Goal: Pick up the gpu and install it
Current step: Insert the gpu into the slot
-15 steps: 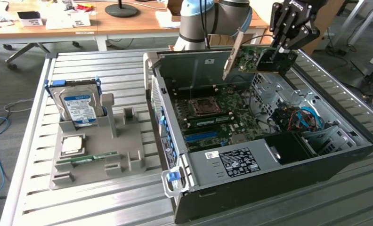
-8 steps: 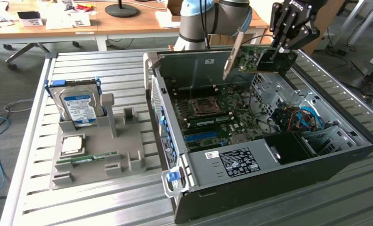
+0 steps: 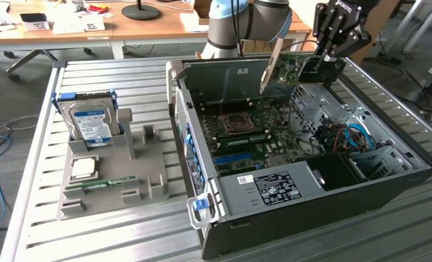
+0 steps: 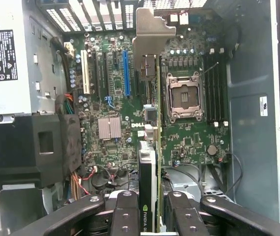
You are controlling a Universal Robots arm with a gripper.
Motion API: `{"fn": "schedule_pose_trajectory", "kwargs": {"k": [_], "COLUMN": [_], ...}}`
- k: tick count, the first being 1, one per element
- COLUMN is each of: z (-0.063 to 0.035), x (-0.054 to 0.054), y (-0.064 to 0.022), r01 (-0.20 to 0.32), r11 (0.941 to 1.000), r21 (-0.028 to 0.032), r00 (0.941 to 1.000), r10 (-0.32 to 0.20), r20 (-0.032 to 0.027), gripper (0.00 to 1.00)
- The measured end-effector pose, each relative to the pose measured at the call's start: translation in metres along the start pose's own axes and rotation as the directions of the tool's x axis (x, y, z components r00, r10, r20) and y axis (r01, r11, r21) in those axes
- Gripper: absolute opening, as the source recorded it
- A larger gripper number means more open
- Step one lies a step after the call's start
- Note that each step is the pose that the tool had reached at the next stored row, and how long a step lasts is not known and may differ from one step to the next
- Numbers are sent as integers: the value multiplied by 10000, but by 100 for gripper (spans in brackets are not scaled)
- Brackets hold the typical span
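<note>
Visibly thin, the gpu (image 3: 289, 65) has green board, silver bracket (image 4: 152, 29).

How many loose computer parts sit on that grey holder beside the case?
3: a hard drive standing at the holder's far end, a square chip lying mid-holder, a green memory stick lying nearer the camera. Nothing seems hidden.

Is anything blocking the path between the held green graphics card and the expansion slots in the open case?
Nothing visible does. The gripper holds the green gpu with its silver-grey end bracket above the open black computer case; the expansion slots beneath look unoccupied.
</note>
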State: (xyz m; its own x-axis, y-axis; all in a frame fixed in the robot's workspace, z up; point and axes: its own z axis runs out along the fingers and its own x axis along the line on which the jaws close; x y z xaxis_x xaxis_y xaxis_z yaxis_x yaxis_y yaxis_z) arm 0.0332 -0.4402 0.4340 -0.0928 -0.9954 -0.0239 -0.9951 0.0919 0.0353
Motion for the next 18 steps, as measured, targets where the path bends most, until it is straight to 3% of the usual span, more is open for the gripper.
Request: {"fn": "schedule_pose_trajectory", "kwargs": {"k": [12,18], "z": [5,10], "x": [0,0], "y": [1,2], "r01": [-1,30], "r11": [10000,10000], "r21": [12,71], "r00": [10000,10000], "r10": [1,-30], "r20": [1,6], "gripper": [27,27]}}
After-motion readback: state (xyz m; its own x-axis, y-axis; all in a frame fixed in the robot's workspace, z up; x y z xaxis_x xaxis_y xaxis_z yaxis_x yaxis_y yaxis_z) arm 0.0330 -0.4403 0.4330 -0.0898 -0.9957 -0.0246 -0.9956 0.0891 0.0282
